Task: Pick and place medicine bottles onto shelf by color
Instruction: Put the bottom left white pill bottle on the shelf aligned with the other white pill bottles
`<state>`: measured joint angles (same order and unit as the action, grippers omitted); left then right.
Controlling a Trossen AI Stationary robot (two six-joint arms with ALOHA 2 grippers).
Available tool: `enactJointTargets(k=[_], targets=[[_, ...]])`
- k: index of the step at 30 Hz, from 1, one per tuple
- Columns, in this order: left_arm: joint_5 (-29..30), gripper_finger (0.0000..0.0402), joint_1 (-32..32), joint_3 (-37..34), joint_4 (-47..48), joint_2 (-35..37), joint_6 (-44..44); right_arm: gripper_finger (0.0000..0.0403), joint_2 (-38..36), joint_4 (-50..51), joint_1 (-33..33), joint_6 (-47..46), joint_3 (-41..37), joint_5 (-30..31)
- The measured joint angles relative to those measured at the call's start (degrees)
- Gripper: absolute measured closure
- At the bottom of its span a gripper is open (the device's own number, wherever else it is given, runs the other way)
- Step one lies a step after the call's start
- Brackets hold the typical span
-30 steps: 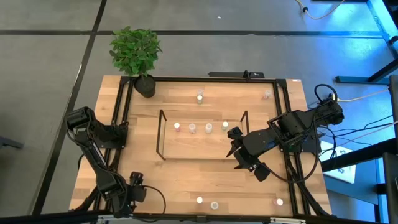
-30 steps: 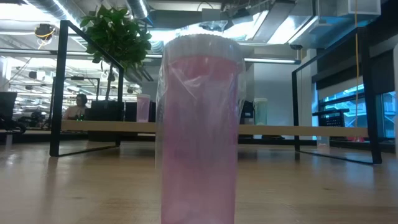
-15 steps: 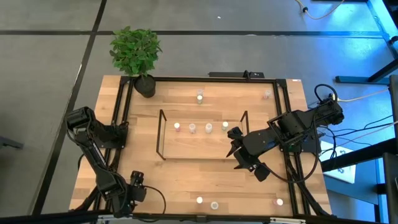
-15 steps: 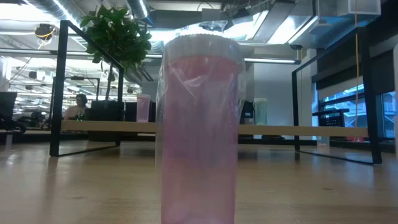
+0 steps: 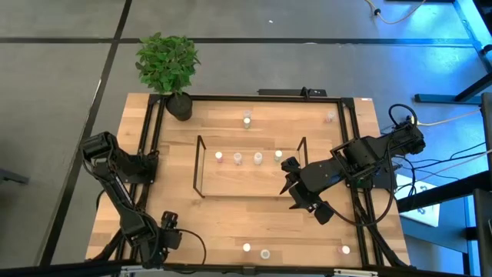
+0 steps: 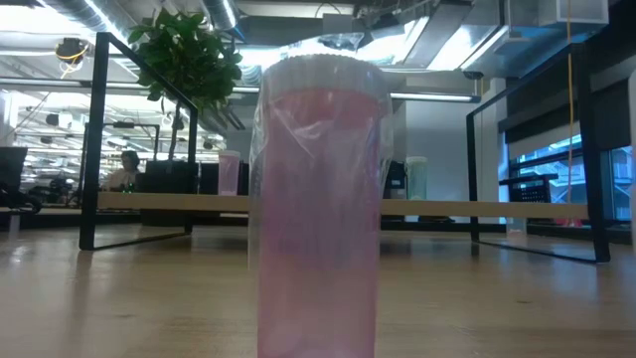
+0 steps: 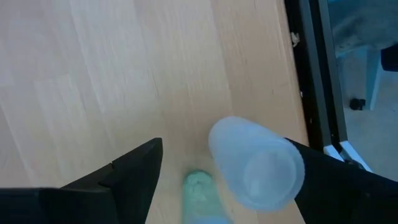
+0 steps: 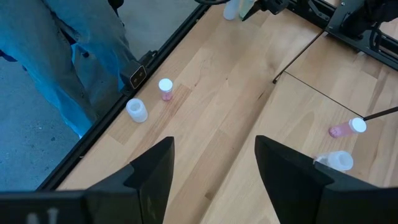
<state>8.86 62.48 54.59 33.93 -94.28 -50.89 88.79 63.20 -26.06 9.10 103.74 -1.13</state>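
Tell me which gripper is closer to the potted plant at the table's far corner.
The right one. The right gripper hovers by the shelf's right end, diagonally across the table from the potted plant. The left gripper sits at the near left edge, on the plant's side but farther away.

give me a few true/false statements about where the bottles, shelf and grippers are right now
1. Four medicine bottles stand in a row on the shelf. True.
2. The right gripper holds a bottle. False: its fingers are open and empty, beside the shelf's right end.
3. A potted plant stands at the table's far left corner. True.
4. The left gripper is over the shelf. False: it is at the table's near left corner, open around a clear bottle.
5. A pink bottle stands right in front of the low camera. True.
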Motion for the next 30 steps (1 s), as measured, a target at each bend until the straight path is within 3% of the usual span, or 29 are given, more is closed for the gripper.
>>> enactJointTargets(k=[20,30], targets=[[1.1,0.0210,0.0,0.0,0.0,0.0,-1.8,0.0178,0.0,0.0,0.0,0.0,0.0,0.0],[1.1,0.0263,-1.5,0.1,-0.2,0.0,-7.0,0.0178,0.0,0.0,0.0,0.0,0.0,0.0]])
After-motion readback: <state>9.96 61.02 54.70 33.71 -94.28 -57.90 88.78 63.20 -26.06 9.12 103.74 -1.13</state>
